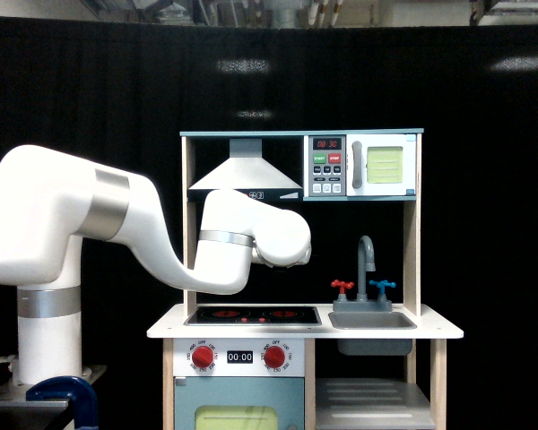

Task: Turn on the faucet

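We had the arm's rounded white end (282,240) sitting mid-frame, above the stovetop, and that was as much as the exterior view gave us: the gripper itself was hidden behind the wrist housing, so we could not tell how far open it was or whether it held anything. Nothing showed in its reach. Out to the right, well apart from the arm, stood the faucet (367,265) at the back of the small grey sink (373,320), lower right of centre. We read it as a light, rigid plastic toy, likely to turn easily and flex if shoved hard. The place to take hold, we judged, was a cross-shaped handle, pinched across its arms. It looked grey, a slim gooseneck curving over the basin, with the red handle (342,287) on its left and the blue handle (381,287) on its right.
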Motion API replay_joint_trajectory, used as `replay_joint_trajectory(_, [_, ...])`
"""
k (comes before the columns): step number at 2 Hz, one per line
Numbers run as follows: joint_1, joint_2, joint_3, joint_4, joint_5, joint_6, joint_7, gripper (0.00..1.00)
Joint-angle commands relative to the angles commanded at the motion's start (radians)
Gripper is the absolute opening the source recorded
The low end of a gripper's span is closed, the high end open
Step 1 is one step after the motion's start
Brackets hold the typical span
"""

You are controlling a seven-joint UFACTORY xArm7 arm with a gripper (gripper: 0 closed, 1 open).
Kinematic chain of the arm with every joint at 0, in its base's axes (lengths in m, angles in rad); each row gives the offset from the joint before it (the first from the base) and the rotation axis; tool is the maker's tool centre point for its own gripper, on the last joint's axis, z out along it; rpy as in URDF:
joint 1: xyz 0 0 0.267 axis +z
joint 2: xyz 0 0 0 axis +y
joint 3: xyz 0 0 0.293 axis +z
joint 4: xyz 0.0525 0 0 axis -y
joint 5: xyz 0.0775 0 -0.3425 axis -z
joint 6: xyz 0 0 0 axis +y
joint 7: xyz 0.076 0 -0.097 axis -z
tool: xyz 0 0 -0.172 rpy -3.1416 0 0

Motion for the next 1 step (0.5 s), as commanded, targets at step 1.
replay_joint_trajectory(1, [-0.061,0.001,0.036,-0.013,0.004,0.046,0.021,1.00])
